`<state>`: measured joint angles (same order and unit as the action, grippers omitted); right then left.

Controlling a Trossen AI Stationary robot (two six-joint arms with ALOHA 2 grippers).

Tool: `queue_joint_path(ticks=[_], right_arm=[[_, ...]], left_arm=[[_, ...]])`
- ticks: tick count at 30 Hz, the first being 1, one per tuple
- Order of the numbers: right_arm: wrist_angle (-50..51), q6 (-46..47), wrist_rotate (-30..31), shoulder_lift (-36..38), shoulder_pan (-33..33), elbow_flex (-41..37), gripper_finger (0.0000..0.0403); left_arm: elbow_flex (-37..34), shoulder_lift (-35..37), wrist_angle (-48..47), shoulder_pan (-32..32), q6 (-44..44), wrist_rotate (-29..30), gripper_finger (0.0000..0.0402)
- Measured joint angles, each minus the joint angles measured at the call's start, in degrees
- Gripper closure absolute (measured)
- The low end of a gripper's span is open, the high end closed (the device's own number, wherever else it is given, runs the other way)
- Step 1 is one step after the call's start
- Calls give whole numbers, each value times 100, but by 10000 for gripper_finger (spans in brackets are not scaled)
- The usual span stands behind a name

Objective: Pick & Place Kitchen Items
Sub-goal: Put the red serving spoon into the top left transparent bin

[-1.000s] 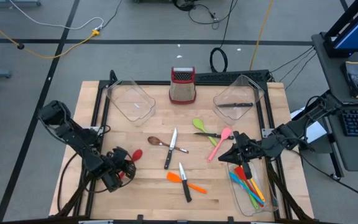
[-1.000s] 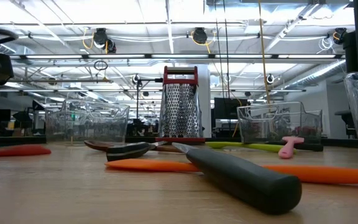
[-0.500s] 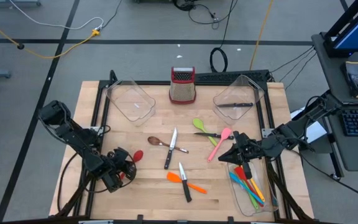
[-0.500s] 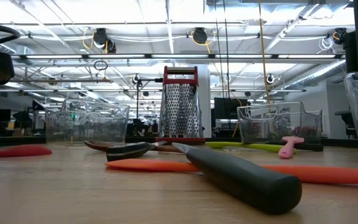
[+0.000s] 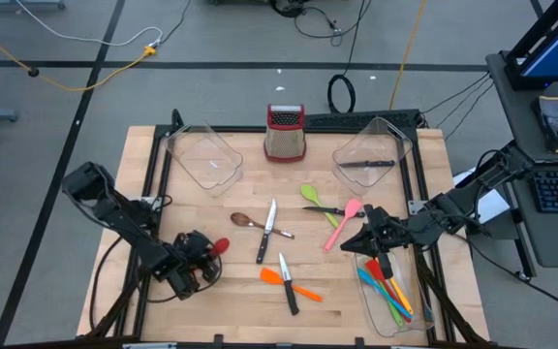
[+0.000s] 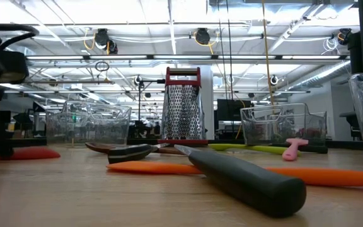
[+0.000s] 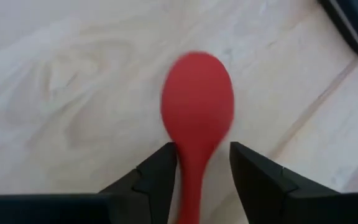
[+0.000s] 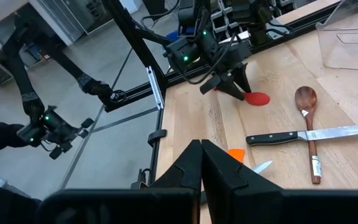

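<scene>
A red spoon point(image 7: 197, 99) lies flat on the wooden table at its near left, also seen in the high view point(image 5: 220, 246). My left gripper point(image 7: 201, 171) is open, with one finger on each side of the spoon's handle just behind the bowl. My right gripper point(image 8: 201, 155) is shut and empty. It hovers at the table's right, beside a clear bin point(image 5: 392, 308) that holds several coloured utensils. An orange spatula point(image 5: 301, 289), three black-handled knives point(image 5: 289, 291) point(image 5: 264, 237), a brown spoon point(image 5: 244, 220), a green spoon point(image 5: 312, 196) and a pink spatula point(image 5: 343, 222) lie mid-table. My left gripper straddles the red spoon's handle point(image 7: 192, 180) close behind the bowl, with its fingers point(image 7: 157, 177) running along the handle. I cannot tell whether either finger touches it. The spoon rests flat on the table.
A steel grater with a red top point(image 5: 285, 133) stands at the far middle. Clear bins stand at the far left point(image 5: 201, 155) and the far right point(image 5: 371, 155), and the far right bin holds a knife. Bare wood lies along the near edge, left of the orange spatula.
My left gripper has shifted a little toward the table's right edge. The red spoon has slid the same way along the table with it.
</scene>
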<state>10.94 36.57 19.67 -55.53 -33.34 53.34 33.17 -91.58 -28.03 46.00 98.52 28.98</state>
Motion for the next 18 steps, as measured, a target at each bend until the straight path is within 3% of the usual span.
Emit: queue_joint_path(ticks=[12,18], right_arm=[[2,71,126,0,-2,0,403],[1,75,127,1,0,0,403]], left_arm=[[-5,-773,467,-92,108,1292,356],[-44,-779,544,-21,595,1444,383]])
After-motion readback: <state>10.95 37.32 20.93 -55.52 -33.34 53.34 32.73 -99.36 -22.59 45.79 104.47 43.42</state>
